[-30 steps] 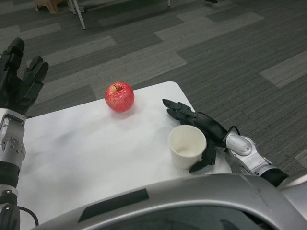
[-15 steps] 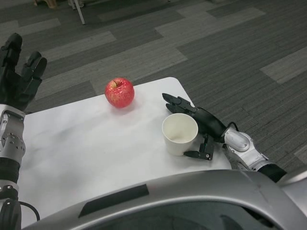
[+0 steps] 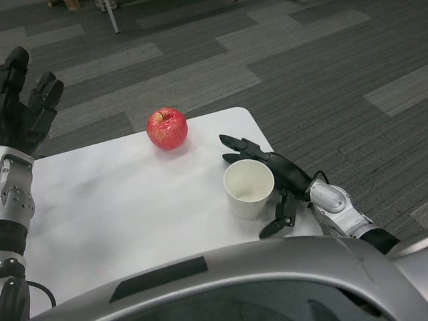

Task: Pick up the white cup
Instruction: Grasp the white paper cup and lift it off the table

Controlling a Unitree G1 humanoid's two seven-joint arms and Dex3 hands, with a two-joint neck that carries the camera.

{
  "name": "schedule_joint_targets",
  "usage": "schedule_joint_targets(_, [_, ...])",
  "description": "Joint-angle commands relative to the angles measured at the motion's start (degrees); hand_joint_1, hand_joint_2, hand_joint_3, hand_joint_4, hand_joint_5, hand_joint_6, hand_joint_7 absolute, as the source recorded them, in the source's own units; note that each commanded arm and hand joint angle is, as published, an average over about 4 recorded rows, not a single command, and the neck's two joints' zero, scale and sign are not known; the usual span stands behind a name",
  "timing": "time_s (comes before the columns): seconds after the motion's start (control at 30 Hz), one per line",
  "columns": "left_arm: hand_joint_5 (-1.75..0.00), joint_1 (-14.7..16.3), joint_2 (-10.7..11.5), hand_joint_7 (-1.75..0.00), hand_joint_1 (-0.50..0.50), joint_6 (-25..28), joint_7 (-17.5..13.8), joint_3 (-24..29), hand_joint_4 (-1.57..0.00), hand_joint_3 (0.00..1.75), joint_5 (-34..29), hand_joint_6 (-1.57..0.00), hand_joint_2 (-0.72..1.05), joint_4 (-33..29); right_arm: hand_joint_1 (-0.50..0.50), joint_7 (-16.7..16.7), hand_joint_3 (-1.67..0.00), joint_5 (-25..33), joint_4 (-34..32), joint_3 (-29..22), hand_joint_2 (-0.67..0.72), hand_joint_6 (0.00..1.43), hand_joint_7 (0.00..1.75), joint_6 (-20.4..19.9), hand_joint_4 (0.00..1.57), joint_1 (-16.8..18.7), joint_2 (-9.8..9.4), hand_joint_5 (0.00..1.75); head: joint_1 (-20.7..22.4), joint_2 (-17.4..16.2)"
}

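The white cup [image 3: 248, 189] stands upright and empty on the white table [image 3: 120, 207], near its right edge. My right hand [image 3: 275, 179] lies just right of the cup, fingers spread around its far and right sides, thumb near its front; whether they touch the cup is unclear. It does not grip the cup. My left hand [image 3: 25, 107] is raised at the far left edge of the picture, fingers apart, holding nothing.
A red apple [image 3: 167, 128] sits near the table's far edge, left of and beyond the cup. The table's right edge and rounded corner [image 3: 253, 119] lie close to the cup. Grey carpet lies beyond.
The cup has slid left and slightly away across the table. My right hand has followed it, its fingers now spread wider around it. The left hand stays where it was.
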Motion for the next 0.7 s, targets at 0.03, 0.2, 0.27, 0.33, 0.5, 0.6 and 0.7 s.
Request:
schedule_joint_targets(0.03, [-0.21, 0.7, 0.5, -0.14, -0.41, -0.1, 0.1, 0.3, 0.00, 0.09, 0.3, 0.00, 0.87, 0.5, -0.44, 1.0, -0.26, -0.9, 1.4, 2.3, 0.53, 0.00, 0.07, 2.7, 0.00, 2.1, -0.14, 0.48, 0.1, 0.0])
schedule_joint_targets(0.2, [-0.21, 0.8, 0.5, -0.14, -0.41, -0.1, 0.2, 0.3, 0.00, 0.09, 0.3, 0.00, 0.87, 0.5, -0.47, 0.9, -0.16, -0.9, 1.3, 2.9, 0.61, 0.00, 0.03, 2.7, 0.00, 1.6, 0.12, 0.48, 0.2, 0.1])
schedule_joint_targets(0.27, [-0.21, 0.9, 0.5, -0.14, -0.41, -0.1, 0.2, 0.5, 0.00, 0.09, 0.3, 0.00, 0.87, 0.5, -0.49, 0.8, -0.16, -0.9, 1.3, 3.4, 0.65, 0.00, 0.07, 2.7, 0.00, 1.2, 0.21, 0.48, 0.3, 0.1])
schedule_joint_targets(0.33, [-0.21, 0.9, 0.5, -0.16, -0.41, -0.1, 0.2, 0.5, 0.00, 0.09, 0.3, 0.00, 0.87, 0.5, -0.50, 0.6, -0.16, -0.9, 1.5, 4.1, 0.66, 0.00, 0.07, 2.7, 0.00, 0.8, 0.25, 0.51, 0.5, 0.1])
schedule_joint_targets(0.5, [-0.21, 0.9, 0.5, -0.14, -0.41, -0.1, 0.1, 0.5, 0.00, 0.07, 0.3, 0.00, 0.87, 0.5, -0.50, -1.1, -0.16, -1.0, 2.0, 5.7, 0.65, 0.00, 0.10, 2.6, 0.00, 0.1, 0.34, 0.80, 0.5, 0.1])
schedule_joint_targets(0.6, [-0.21, 1.0, 0.5, -0.14, -0.41, -0.1, 0.1, 0.5, 0.00, 0.04, 0.3, 0.00, 0.87, 0.5, -0.48, -2.4, -0.16, -0.9, 3.0, 7.0, 0.60, 0.00, 0.24, 2.4, 0.00, -0.3, 0.52, 1.02, 0.7, 0.0])
schedule_joint_targets(0.7, [-0.21, 1.2, 0.5, -0.16, -0.41, -0.2, 0.1, 0.6, 0.00, 0.09, 0.2, 0.00, 0.87, 0.5, -0.46, -3.1, -0.20, -0.7, 4.1, 7.3, 0.57, 0.00, 0.68, 2.1, 0.00, -0.6, 1.24, 1.33, 1.0, 0.0])
